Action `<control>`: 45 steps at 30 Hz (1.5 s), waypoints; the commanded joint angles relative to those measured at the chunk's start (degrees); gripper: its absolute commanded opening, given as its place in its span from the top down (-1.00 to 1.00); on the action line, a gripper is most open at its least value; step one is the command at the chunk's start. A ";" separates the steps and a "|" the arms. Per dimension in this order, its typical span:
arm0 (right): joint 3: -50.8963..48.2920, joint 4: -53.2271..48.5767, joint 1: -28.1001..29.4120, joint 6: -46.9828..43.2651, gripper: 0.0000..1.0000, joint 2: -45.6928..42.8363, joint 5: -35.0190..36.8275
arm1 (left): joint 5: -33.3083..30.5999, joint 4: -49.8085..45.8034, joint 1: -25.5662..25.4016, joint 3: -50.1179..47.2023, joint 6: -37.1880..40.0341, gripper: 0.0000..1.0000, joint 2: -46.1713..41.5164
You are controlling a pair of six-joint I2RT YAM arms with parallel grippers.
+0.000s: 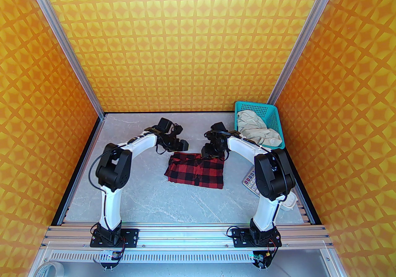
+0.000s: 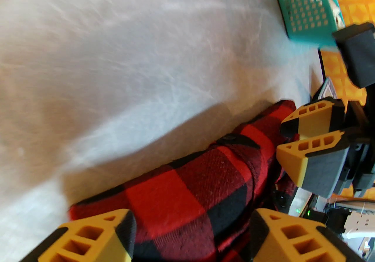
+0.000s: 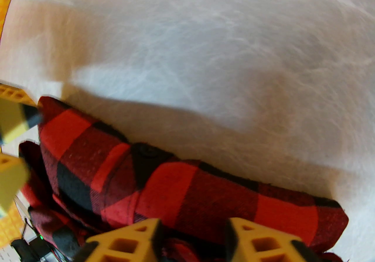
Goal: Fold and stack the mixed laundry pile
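Top external view: the red-and-black buffalo-check flannel shirt [image 1: 195, 171] lies as a rough rectangle in the middle of the grey marbled table [image 1: 148, 195]. The crumpled cream off-white garment [image 1: 258, 130] sits in the teal perforated plastic basket [image 1: 272, 114] at the far right corner, well apart from it. Both arms arch forward from their bases, elbows high and wrists tipped down. That puts the left gripper [image 1: 183, 145] just beyond the shirt's far edge and the right gripper [image 1: 206, 154] on that edge, right of its middle.

Left wrist view: my left fingers stand wide over the plaid and I see them gripping nothing. The right gripper faces them with its yellow tips drawn close together.

Right wrist view: the right fingers straddle the shirt's thick folded edge with cloth lying between them. I cannot tell whether they are actually clamping it.

I judge the step to be taking hold of the far edge for another fold. To do it well, I want both grippers to catch every layer near the two far corners. Then I lift only just clear and keep the edge taut and level between them. I bring it toward me squarely so the corners meet, leaving a flat base for the cream garment to stack on
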 commanded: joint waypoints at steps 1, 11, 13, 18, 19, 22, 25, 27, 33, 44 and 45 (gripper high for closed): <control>3.31 -0.44 -0.01 -2.50 0.59 0.14 -1.84 | 5.66 -0.74 -0.32 3.69 2.84 -0.32 2.48; -5.71 11.13 -0.07 -8.94 0.92 -11.06 -2.79 | 7.04 5.53 -0.21 1.77 0.25 -0.12 -0.60; -9.21 15.24 -0.08 -9.97 0.93 -14.06 -3.66 | 7.07 6.88 -0.09 -0.01 -0.18 -0.10 -2.88; -17.74 26.82 -0.13 -12.55 0.95 -18.56 -7.38 | 6.96 9.69 0.59 -5.87 -1.11 -0.10 -7.87; -20.03 30.61 -0.12 -12.73 0.95 -19.52 -7.35 | 6.89 9.53 0.69 -6.65 -0.87 -0.12 -8.44; -23.12 36.83 -0.20 -10.73 0.49 -19.81 -3.20 | 6.55 8.65 0.71 -8.20 -0.67 -0.18 -8.78; -18.50 28.60 -0.19 -10.64 0.09 -15.84 3.76 | 4.45 7.92 0.80 -10.78 -0.82 -0.18 -10.63; -15.20 21.78 -0.26 -11.25 0.03 -13.00 8.57 | 1.94 7.22 1.42 -13.40 -0.95 -0.18 -13.51; -11.35 11.76 -0.26 -8.73 -0.07 -14.83 14.62 | -6.69 -0.54 2.47 -21.91 0.87 -0.35 -23.41; -24.17 7.93 -0.21 5.67 -0.14 -28.77 1.58 | -2.01 10.25 2.55 -38.02 -3.28 -0.95 -28.60; -26.27 8.87 -0.19 6.27 -0.14 -28.53 1.58 | -0.76 12.19 2.55 -37.75 -3.94 -0.96 -26.74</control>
